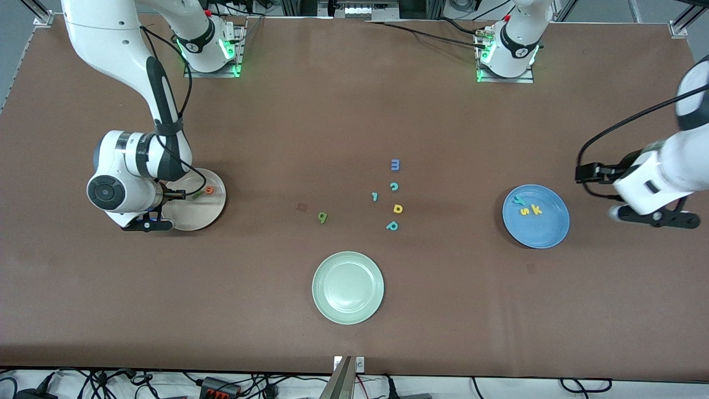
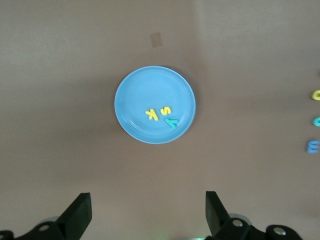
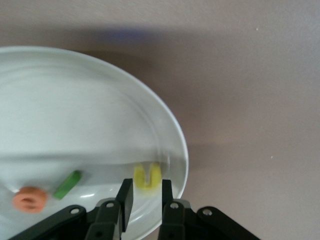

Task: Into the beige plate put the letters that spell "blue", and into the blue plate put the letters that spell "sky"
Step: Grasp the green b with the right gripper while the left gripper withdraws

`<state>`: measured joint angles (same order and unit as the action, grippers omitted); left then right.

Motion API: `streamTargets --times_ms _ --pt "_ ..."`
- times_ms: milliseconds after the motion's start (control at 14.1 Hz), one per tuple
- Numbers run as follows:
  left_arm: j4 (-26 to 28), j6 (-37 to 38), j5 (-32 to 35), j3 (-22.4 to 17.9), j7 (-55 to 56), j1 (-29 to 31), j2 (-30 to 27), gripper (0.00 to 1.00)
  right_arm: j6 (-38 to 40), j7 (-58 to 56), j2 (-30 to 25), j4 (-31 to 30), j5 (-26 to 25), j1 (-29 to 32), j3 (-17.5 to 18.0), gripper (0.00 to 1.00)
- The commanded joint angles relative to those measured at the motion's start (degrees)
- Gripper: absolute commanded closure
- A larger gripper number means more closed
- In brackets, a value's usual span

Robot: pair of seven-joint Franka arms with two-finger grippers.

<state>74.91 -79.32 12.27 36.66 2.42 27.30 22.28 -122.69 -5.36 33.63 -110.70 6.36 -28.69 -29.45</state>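
Right gripper (image 3: 145, 196): low over the beige plate (image 1: 213, 213), at the part of its rim nearest the right arm's end of the table; jaws narrowly parted, the yellow "u" (image 3: 147, 176) standing between the fingertips just above the plate floor; whether the pads press it cannot be told. In the same plate lie the orange "e" (image 1: 209, 190) and the dark green bar "l" (image 1: 197, 194), just beside each other; in the right wrist view the bar lies aslant, its long axis running from the "e" toward the "u".

Left gripper (image 2: 145, 212): held up over bare table at the left arm's end, beside the blue plate (image 1: 545, 235); jaws spread wide, nothing between them.

Blue plate holds the teal "y" (image 1: 519, 200), yellow "s" (image 1: 524, 210) and yellow "k" (image 1: 535, 209), bunched close in the part farther from the front camera; the rest of its floor is bare.

Green "b" (image 1: 322, 218) lies alone on the table between the beige plate and the cluster of loose letters, with open room all round. Cluster at mid-table: blue "m" (image 1: 395, 164), teal "c" (image 1: 394, 186), teal hooked letter (image 1: 375, 196), yellow "a" (image 1: 397, 208), teal "p" (image 1: 392, 225). Pale green plate (image 1: 348, 287) sits nearer the front camera, well apart from both other plates.
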Motion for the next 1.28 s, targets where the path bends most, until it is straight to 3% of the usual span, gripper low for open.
streamTargets --times_ms 0,142,354,496,638,851,1205 --pt "2.5 0.7 -11.7 -19.9 -4.8 -13.0 -7.2 0.00 0.3 -0.6 -1.0 1.0 1.7 -0.7 0.5 0.00" --pt "7.1 -0.6 -13.0 -27.2 -4.4 -19.0 -10.8 0.00 3.6 0.1 -3.9 3.0 2.3 -1.1 0.6 0.00" --pt "22.3 -11.0 -13.1 -37.4 -4.8 -28.0 -21.1 0.00 5.7 0.3 -4.1 9.4 10.0 -3.5 1.8 0.00" --pt "27.5 -17.7 -13.1 -37.7 -4.5 -28.7 -25.1 0.00 3.9 1.8 -1.0 13.5 11.9 -7.3 2.0 0.00" --pt "28.0 -20.7 -13.1 -37.7 -4.4 -28.8 -25.6 0.00 2.7 1.8 2.3 17.3 12.6 -10.9 2.0 0.00" --pt "27.8 -20.9 -14.1 -37.8 -4.6 -27.8 -25.7 0.00 2.5 6.4 7.8 23.0 15.2 -17.6 2.3 0.00" --pt "27.1 -18.3 -14.1 -37.1 -5.1 -27.2 -26.8 0.00 -1.2 28.9 15.2 30.8 16.8 -21.1 4.9 0.00"
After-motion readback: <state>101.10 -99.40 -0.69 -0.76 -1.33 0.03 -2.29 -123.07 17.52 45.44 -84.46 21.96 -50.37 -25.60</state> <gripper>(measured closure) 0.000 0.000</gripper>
